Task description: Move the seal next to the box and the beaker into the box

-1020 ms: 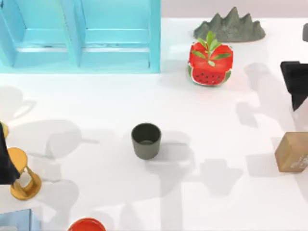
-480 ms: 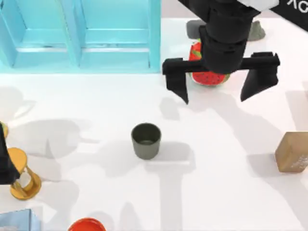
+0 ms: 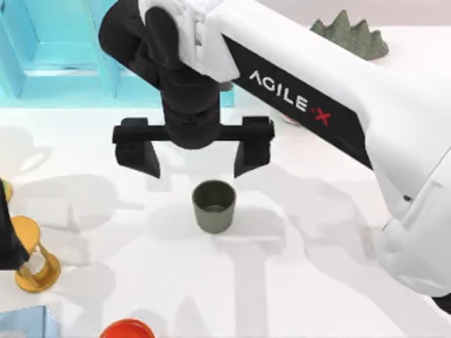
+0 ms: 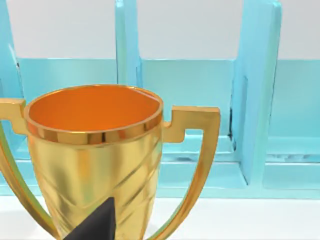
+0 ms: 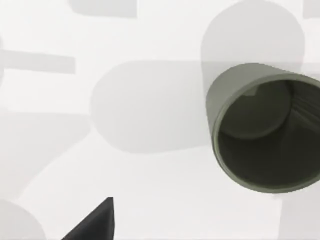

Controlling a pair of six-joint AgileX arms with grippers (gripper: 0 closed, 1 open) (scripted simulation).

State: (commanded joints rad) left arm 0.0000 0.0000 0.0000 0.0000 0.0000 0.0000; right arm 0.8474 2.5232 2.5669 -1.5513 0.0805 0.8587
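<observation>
The beaker (image 3: 213, 205), a dark grey-green cup, stands upright mid-table and also appears in the right wrist view (image 5: 257, 135). My right gripper (image 3: 197, 160) hovers open just behind it, toward the box, with nothing between its wide-spread fingers (image 3: 144, 156). One fingertip (image 5: 95, 222) shows in the right wrist view. The box (image 3: 116, 53) is the cyan one at the back left. The seal is hidden under my right arm. My left gripper (image 3: 5, 239) sits parked at the left edge, open, its fingertip (image 4: 97, 225) in front of a golden trophy.
An orange-yellow hourglass (image 3: 35, 264) (image 4: 95, 150) stands at the front left. A red round item (image 3: 127, 329) and a pale blue item (image 3: 21, 322) lie at the front edge. A grey rock model (image 3: 352, 35) sits at the back right.
My right arm has swept leftward across the table, its open gripper moving from the back right to just behind the beaker. The arm now covers the seal and the watermelon.
</observation>
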